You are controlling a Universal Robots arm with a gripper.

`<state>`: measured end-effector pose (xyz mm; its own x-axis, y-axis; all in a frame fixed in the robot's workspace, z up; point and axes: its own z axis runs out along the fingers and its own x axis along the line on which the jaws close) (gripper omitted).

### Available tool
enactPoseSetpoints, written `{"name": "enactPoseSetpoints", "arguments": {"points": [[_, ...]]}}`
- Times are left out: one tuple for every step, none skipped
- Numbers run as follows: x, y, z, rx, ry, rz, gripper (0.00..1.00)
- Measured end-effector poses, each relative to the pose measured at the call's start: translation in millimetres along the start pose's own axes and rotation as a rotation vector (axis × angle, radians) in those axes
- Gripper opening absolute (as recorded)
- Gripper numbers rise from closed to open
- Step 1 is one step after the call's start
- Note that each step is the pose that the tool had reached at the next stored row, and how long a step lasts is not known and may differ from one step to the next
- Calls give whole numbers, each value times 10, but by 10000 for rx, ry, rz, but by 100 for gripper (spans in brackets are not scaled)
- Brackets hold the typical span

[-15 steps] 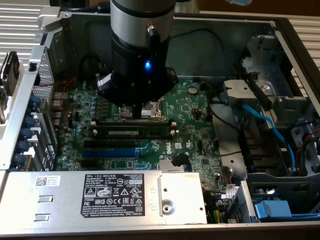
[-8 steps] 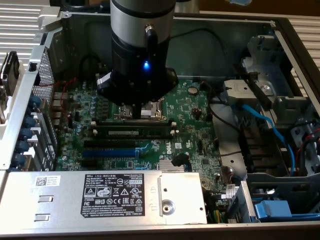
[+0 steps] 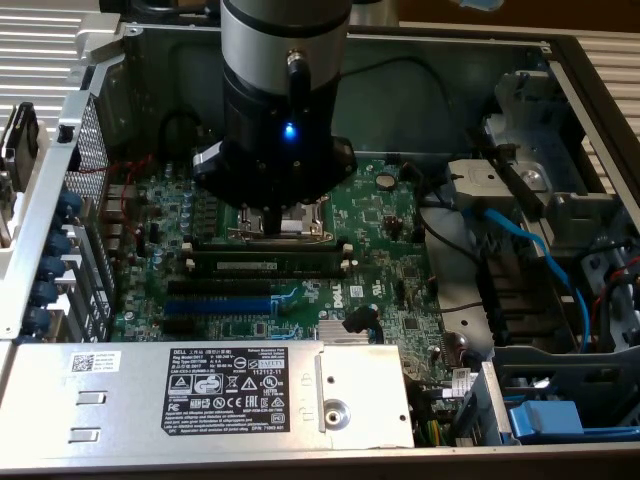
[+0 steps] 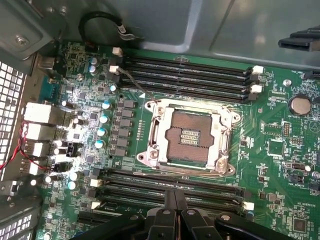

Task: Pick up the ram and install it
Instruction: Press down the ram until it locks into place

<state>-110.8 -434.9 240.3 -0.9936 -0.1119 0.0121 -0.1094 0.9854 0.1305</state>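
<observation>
**Closed gripper over the memory slots, ram standing in its slot**

Exterior view: the arm hangs straight down over the middle of the motherboard (image 3: 400, 260), and its wide body hides most of the CPU socket (image 3: 285, 218). The gripper (image 3: 264, 222) is shut and I see nothing between its fingers. The ram (image 3: 268, 264) stands on its edge in a slot at six o'clock from the socket, just beside it, with its white label strip facing the camera. It looks level, so I judge it is already put in. Whether the latches at its ends are locked I cannot tell. Closed fingers make one narrow tip, good for pushing on a thin edge. This is probably why they are shut. At six o'clock from the ram lies the blue expansion slot (image 3: 225, 303), and further the grey power supply (image 3: 200, 395). A blue cable (image 3: 540, 250) runs at three o'clock, well apart.

Wrist view: the two fingers of the gripper (image 4: 175, 200) meet with no gap, over the group of slots beside the CPU socket (image 4: 187, 137). If they touch the ram I cannot tell, because they cover that place. On the opposite side of the socket are the empty slots (image 4: 185, 75) with white latches. A row of capacitors (image 4: 102, 120) stands near the socket, and a red wire (image 4: 20, 145) lies by the rear ports. Nothing of these blocks the fingers.
</observation>
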Motion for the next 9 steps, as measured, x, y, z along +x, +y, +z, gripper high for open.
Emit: {"name": "enactPoseSetpoints", "arguments": {"points": [[0,0,0,-11,4,49,10],[0,0,0,-22,11,105,10],[0,0,0,-31,16,160,10],[0,0,0,-39,21,225,10],[0,0,0,-56,30,362,10],[0,0,0,-63,31,423,10],[0,0,0,-70,31,469,10],[0,0,0,-79,29,499,10],[0,0,0,-86,26,519,10]]}}
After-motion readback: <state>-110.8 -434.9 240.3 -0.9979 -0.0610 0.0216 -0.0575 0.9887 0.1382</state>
